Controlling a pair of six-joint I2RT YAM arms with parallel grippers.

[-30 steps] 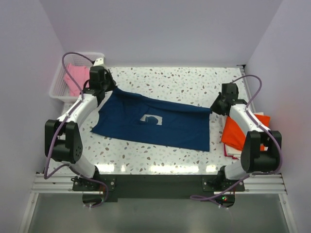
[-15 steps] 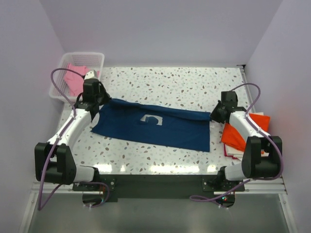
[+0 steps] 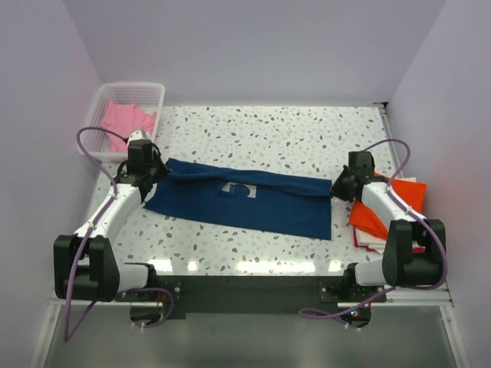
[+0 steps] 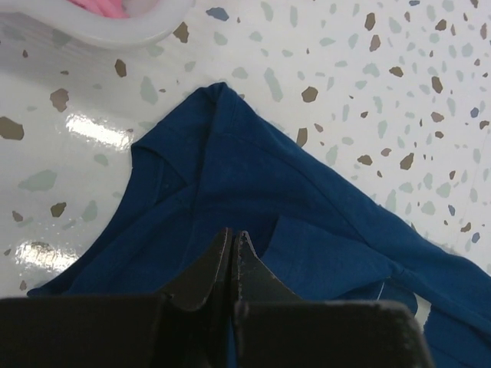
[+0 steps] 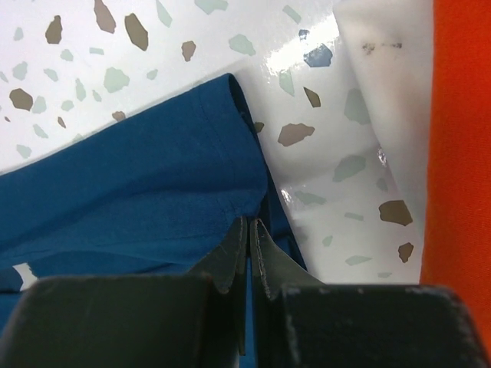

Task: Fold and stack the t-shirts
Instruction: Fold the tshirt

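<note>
Two firm pinches on navy t-shirt (image 3: 253, 205), left tool (image 4: 232, 234) and right tool (image 5: 250, 223), far edge nearer than a second ago.

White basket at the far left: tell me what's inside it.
A crumpled pink t-shirt lies inside the basket. Anything beneath it is covered.

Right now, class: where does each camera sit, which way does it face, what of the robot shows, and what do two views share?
Top external: above, behind the robot, looking down at the table; left arm and right arm show.
Left wrist: on its arm, facing down at the navy t-shirt; shut left end effector.
Right wrist: likewise; right end effector, orange t-shirt beside.
Shared: navy t-shirt.
</note>
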